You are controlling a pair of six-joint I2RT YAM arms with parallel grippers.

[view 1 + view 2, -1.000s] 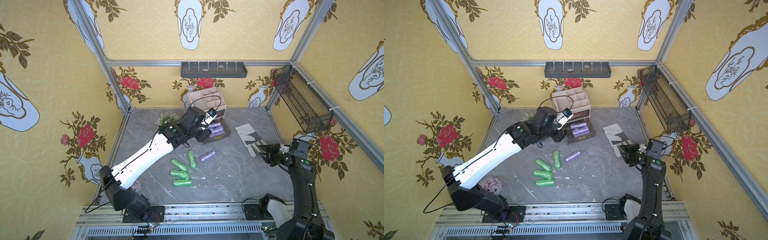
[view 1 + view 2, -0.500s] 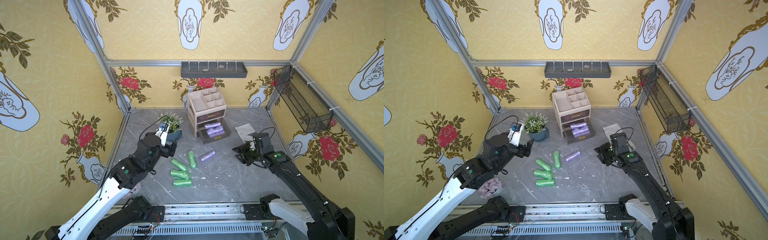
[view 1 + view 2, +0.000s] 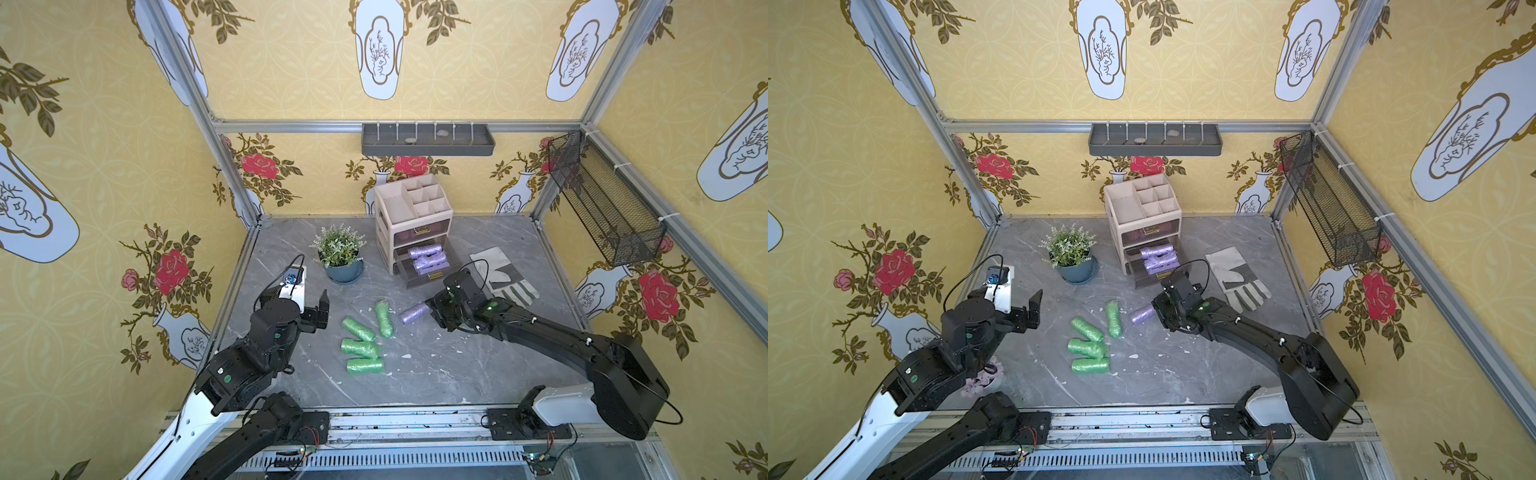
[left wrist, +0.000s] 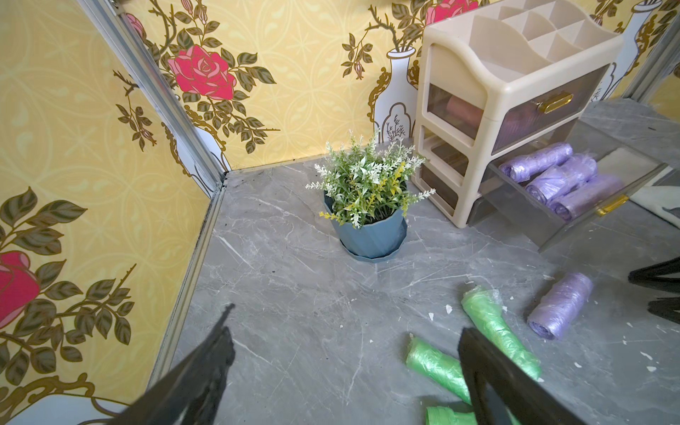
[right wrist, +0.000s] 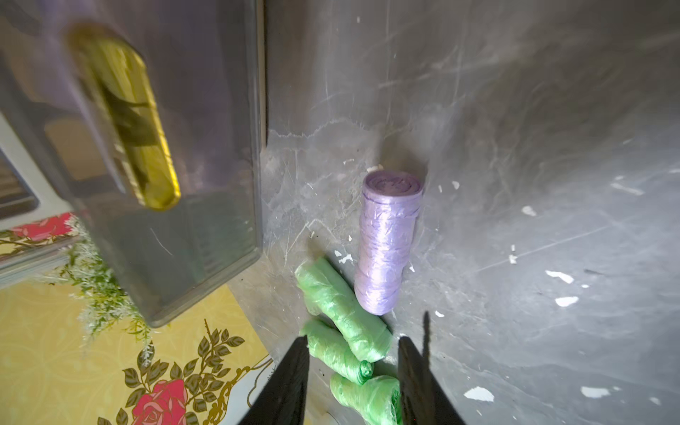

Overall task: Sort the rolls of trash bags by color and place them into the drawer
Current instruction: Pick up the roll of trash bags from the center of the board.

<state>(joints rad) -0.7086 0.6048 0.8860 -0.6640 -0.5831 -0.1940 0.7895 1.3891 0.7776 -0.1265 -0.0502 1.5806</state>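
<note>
Nearest me: four green rolls (image 3: 359, 348) loose on the table (image 3: 457, 374), bunched together. Beside them hangs the left gripper (image 4: 344, 338), jaws wide, empty. Just past the greens lies one lilac roll (image 3: 414, 312), flat, close to the farthest green; can't tell if they touch. At its other end sits the right gripper (image 3: 436, 311), jaws at a narrow gap, nothing in them.

Step, my read: right arm picks that lilac roll and puts it in the open drawer (image 3: 424, 281) behind, where three lilacs (image 3: 426, 257) lie.

Doing it well:
- Open up first; the gap looks barely roll-wide.
- Fingers sit across the roll's width, so that yaw is right.
- Grab mid-length. Film looks slick and squashy: firm, not crushing.
- Descend straight or the green neighbour gets shoved.
- Drawer front is close on one side; mind it on the lift.
- Drawer looks nearly full, so lay it parallel to the rest.

Views: only the right wrist shows the empty gap and the roll's coiled end. Left wrist shows something pink through the shut top drawer (image 4: 533, 121); both top views give only a tinted front. In a top view a lilac flower (image 3: 978, 380) peeks out under the left arm; the wrist views miss it. Farther back: plant (image 3: 338, 249), glove (image 3: 498, 276).
</note>
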